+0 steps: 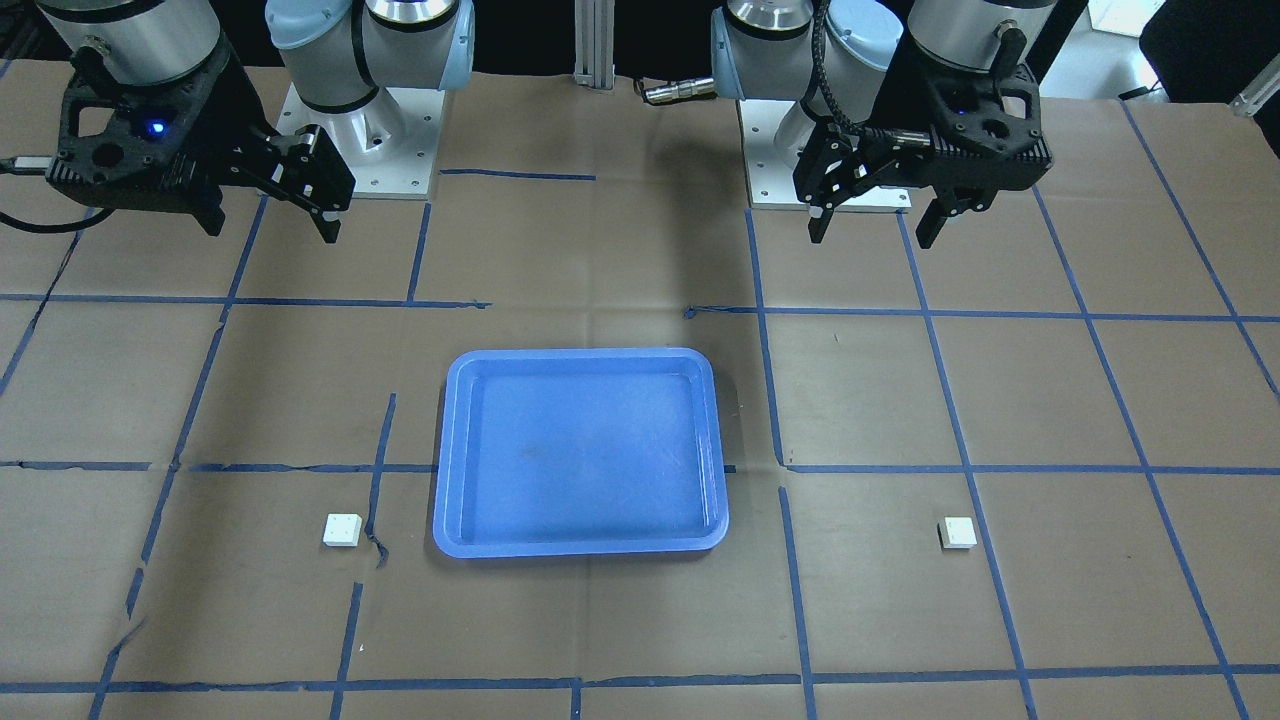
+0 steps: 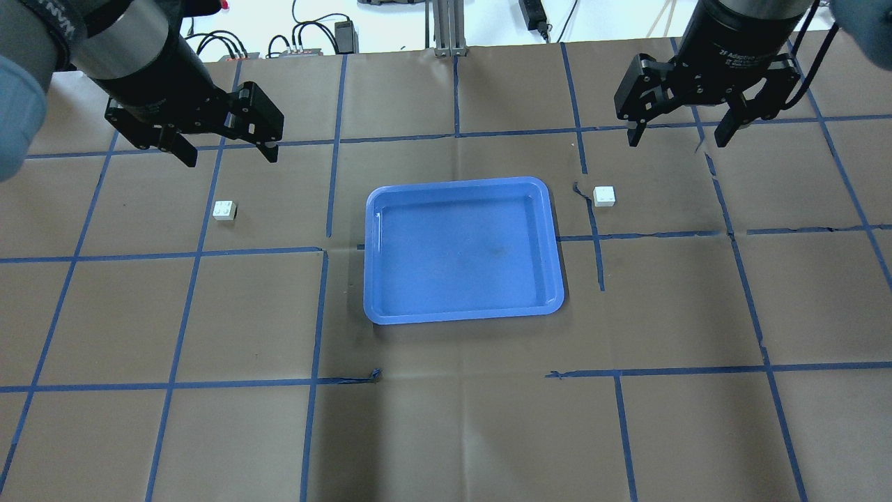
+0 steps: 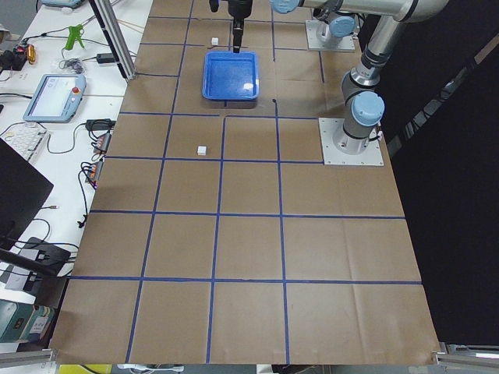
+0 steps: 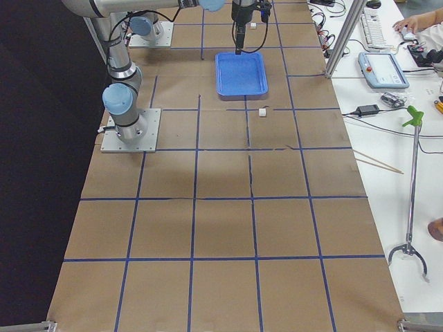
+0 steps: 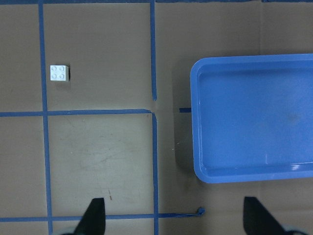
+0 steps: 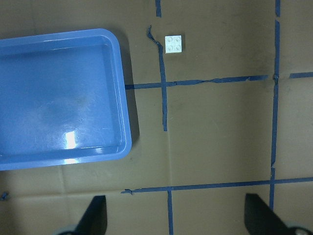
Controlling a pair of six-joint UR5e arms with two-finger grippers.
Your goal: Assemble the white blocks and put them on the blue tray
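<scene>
The blue tray (image 2: 460, 183) lies empty at the table's middle. One white block (image 2: 224, 210) sits on the paper to its left, another white block (image 2: 604, 196) to its right, both studs up and apart from the tray. My left gripper (image 2: 230, 155) is open and empty, high above the table, nearer me than the left block. My right gripper (image 2: 679, 139) is open and empty, high up, nearer me than the right block. The left wrist view shows the left block (image 5: 59, 73) and the tray's rim (image 5: 195, 122). The right wrist view shows the right block (image 6: 174, 43) and the tray's rim (image 6: 124, 98).
The table is covered in brown paper with a grid of blue tape (image 2: 320, 307). The arm bases (image 1: 360, 150) stand at the robot's side. Cables and devices (image 3: 54, 93) lie on the white bench beyond the far edge.
</scene>
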